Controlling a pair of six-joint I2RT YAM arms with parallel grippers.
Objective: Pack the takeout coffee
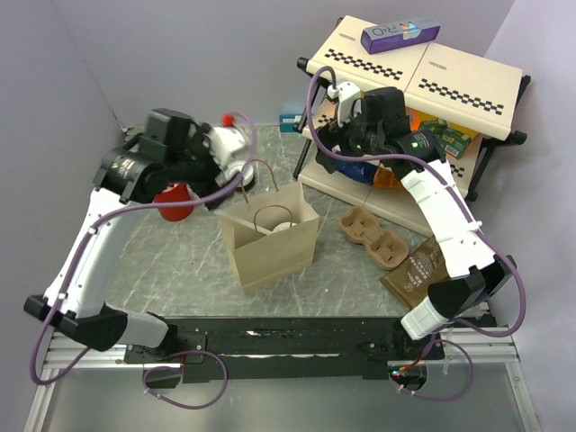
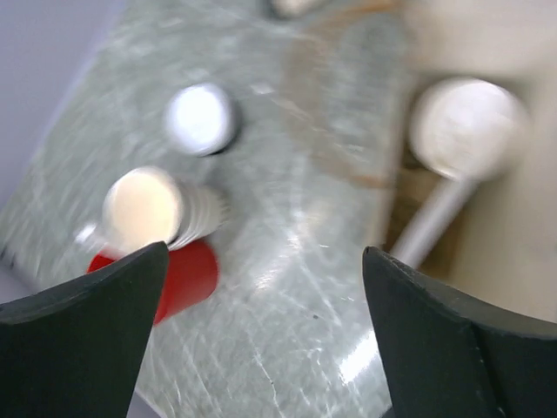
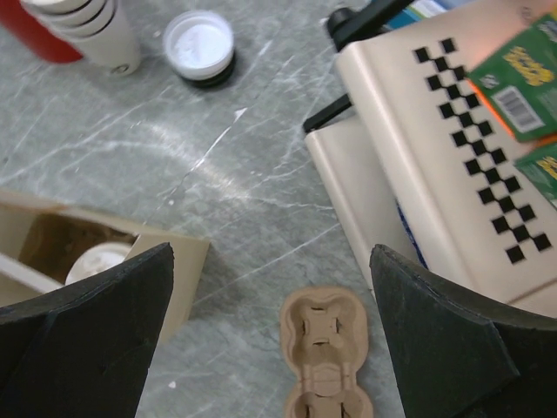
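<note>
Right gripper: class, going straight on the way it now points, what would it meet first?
Likely the cardboard cup carrier, seen between the fingers of the right gripper, or the bare table beside it; depth is unclear.

The location is a robotics laboratory cell, staged as a takeout-packing station. The left arm (image 1: 85,247) and right arm (image 1: 445,211) are mounted on an aluminium rail (image 1: 81,357) at the near edge of a marble-pattern tabletop (image 1: 180,261). Purple cables (image 1: 520,292) run loose along the arms, and plain bare walls (image 1: 180,45) close off the far and left edges. The props are café stock: a paper bag (image 1: 270,247) at the tabletop centre holding the takeout coffee (image 1: 281,225), a pulp cup carrier (image 1: 373,236) to its right, and a rack (image 1: 468,81) with chequered panels at the far right corner.
</note>
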